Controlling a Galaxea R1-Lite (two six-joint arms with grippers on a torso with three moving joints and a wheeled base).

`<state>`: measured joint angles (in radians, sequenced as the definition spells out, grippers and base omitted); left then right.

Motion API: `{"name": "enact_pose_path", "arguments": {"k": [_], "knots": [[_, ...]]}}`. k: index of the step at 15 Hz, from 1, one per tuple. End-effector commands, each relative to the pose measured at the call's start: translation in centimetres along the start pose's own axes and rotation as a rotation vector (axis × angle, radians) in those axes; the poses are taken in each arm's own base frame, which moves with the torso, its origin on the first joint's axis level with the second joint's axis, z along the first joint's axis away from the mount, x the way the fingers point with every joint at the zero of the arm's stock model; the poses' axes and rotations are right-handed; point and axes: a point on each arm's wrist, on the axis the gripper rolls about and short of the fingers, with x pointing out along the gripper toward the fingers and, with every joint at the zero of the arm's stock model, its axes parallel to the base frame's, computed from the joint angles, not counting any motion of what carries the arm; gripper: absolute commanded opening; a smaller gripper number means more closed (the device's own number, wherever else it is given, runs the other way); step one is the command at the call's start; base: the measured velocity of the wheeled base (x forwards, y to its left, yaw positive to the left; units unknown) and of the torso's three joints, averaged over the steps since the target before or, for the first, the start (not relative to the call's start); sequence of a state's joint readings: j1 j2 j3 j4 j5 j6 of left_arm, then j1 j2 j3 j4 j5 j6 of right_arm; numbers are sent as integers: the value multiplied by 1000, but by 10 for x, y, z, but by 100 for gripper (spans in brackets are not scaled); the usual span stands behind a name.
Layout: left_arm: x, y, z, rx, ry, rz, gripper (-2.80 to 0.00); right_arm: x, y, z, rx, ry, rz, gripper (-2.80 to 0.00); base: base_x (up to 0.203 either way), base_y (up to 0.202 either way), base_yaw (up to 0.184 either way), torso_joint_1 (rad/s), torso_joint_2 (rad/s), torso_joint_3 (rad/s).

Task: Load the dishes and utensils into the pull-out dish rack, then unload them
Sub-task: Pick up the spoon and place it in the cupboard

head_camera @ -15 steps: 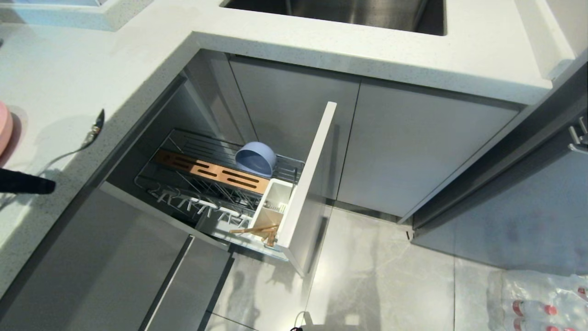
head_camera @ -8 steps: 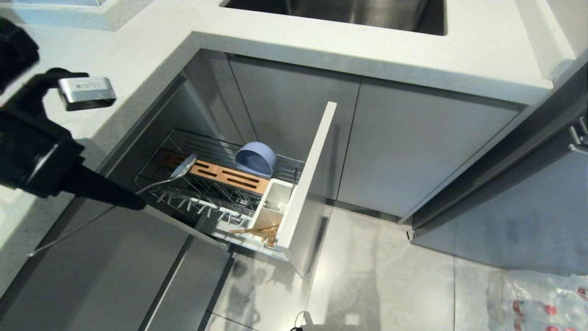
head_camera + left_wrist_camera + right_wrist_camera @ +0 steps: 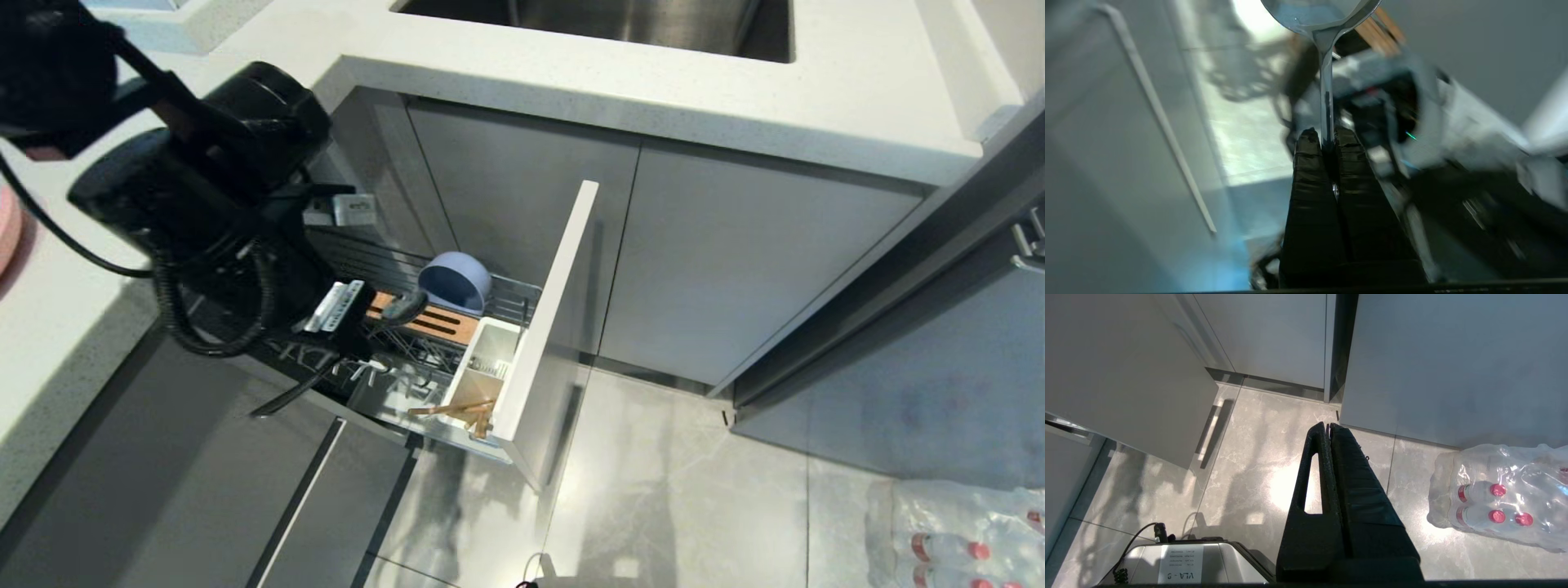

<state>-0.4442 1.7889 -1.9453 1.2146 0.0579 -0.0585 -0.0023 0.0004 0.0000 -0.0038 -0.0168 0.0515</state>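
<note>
The pull-out dish rack point(image 3: 547, 327) stands slid out, its tall front panel edge-on. The blue-grey bowl point(image 3: 455, 282) lies tipped at the back of the wire basket, beside the wooden insert point(image 3: 441, 322). The chopsticks point(image 3: 457, 406) lean in the white cutlery holder point(image 3: 486, 359). My left arm point(image 3: 212, 180) hangs over the basket. The left gripper point(image 3: 1327, 136) is shut on the slim handle of the spoon point(image 3: 1327, 81), whose bowl points away, over the wooden insert. My right gripper point(image 3: 1329, 424) hangs shut and empty over the floor. A pink rim point(image 3: 5, 237) shows on the counter's left edge.
The white counter point(image 3: 571, 90) with a steel sink point(image 3: 612, 20) overhangs the rack. Plain grey cabinet doors point(image 3: 718, 269) stand behind it. A wrapped pack of water bottles point(image 3: 963, 531) lies on the tiled floor at the right. My base point(image 3: 1180, 563) sits low by the rack.
The left gripper has lifted the spoon off the counter and swung right and down with it, over the open rack. The rack, bowl and chopsticks have not moved.
</note>
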Motion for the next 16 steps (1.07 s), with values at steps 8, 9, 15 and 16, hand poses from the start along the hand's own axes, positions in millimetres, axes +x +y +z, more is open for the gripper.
{"name": "enact_pose_path", "arguments": {"k": [8, 9, 15, 16], "knots": [[81, -36, 27, 91, 78, 70, -280, 0, 0, 0, 1, 0, 0, -280, 0, 0, 0, 0, 0, 0], [82, -36, 27, 92, 83, 71, -280, 0, 0, 0, 1, 0, -1, -280, 0, 0, 0, 0, 0, 0], [113, -41, 33, 98, 109, 87, -280, 0, 0, 0, 1, 0, 0, -280, 0, 0, 0, 0, 0, 0], [117, -42, 34, 99, 113, 93, -280, 0, 0, 0, 1, -1, 0, -280, 0, 0, 0, 0, 0, 0]]}}
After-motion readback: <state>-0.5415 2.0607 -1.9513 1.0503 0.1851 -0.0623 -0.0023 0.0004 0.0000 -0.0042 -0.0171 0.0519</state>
